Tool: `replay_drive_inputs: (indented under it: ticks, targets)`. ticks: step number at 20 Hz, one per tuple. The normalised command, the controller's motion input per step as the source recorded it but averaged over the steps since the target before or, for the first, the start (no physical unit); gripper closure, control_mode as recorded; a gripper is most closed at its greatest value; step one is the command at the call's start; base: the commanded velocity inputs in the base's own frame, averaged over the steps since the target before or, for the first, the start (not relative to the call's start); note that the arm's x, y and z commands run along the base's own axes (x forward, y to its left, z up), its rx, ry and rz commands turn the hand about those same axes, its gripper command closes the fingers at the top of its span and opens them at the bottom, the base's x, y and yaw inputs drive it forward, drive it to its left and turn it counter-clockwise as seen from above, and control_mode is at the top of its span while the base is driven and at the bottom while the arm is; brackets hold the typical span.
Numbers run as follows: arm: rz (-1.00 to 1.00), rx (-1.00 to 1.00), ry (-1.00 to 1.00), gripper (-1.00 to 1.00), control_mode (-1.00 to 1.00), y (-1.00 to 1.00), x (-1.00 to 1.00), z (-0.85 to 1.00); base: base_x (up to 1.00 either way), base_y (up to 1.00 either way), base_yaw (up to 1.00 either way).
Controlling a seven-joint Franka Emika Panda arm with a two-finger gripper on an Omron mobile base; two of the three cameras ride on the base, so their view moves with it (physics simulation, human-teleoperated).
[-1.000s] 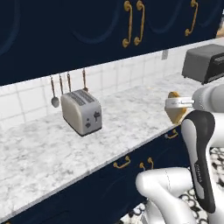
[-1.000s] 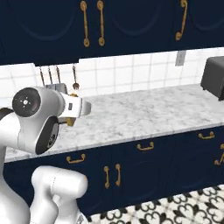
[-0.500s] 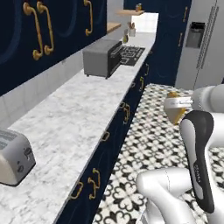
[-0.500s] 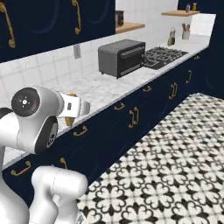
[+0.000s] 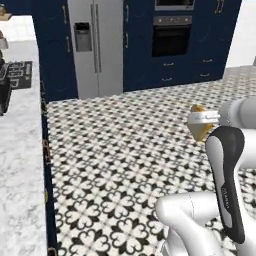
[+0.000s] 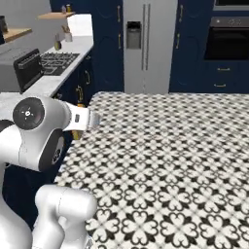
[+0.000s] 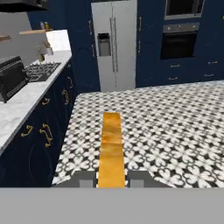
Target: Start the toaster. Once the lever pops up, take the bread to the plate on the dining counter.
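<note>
My gripper point(image 7: 112, 180) is shut on the bread point(image 7: 111, 146), a tan toast slice seen edge-on and sticking out ahead of the fingers over the patterned floor. In the left base view the bread point(image 5: 201, 129) shows as a tan wedge in the gripper point(image 5: 200, 120) at the end of the white forearm, at mid right. In the right base view the gripper point(image 6: 91, 119) pokes out from behind the big wrist joint. The toaster, the plate and the dining counter are out of view.
A steel fridge point(image 5: 95, 45) and a wall oven point(image 5: 171, 35) stand ahead among navy cabinets. A marble counter point(image 5: 17, 150) runs along the left, carrying a black toaster oven point(image 6: 26, 68) and a stovetop point(image 6: 56, 59). Black-and-white tiled floor point(image 6: 170, 146) lies open ahead.
The whole picture has swung from the counter wall with the toaster toward the fridge and oven, so the base has turned. The bread stays held in the gripper.
</note>
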Motion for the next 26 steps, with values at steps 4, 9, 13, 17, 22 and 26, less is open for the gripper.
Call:
replay_drive_inputs:
  ticks: [4, 9, 13, 17, 22, 26]
  targets:
    - [0.00, 0.00, 0.00, 1.00, 1.00, 0.00, 0.00, 0.00, 0.00, 0.19, -1.00]
    - [0.00, 0.00, 0.00, 1.00, 1.00, 0.00, 0.00, 0.00, 0.00, 0.02, -0.95]
    - [0.00, 0.00, 0.00, 1.00, 1.00, 0.00, 0.00, 0.00, 0.14, 0.02, -0.88]
    - [0.00, 0.00, 0.00, 1.00, 1.00, 0.00, 0.00, 0.00, 0.93, 0.02, -0.59]
    - [0.00, 0.00, 0.00, 1.00, 1.00, 0.00, 0.00, 0.00, 1.00, 0.00, -0.34]
    - [0.00, 0.00, 0.00, 1.00, 1.00, 0.00, 0.00, 0.00, 1.00, -0.07, -0.02]
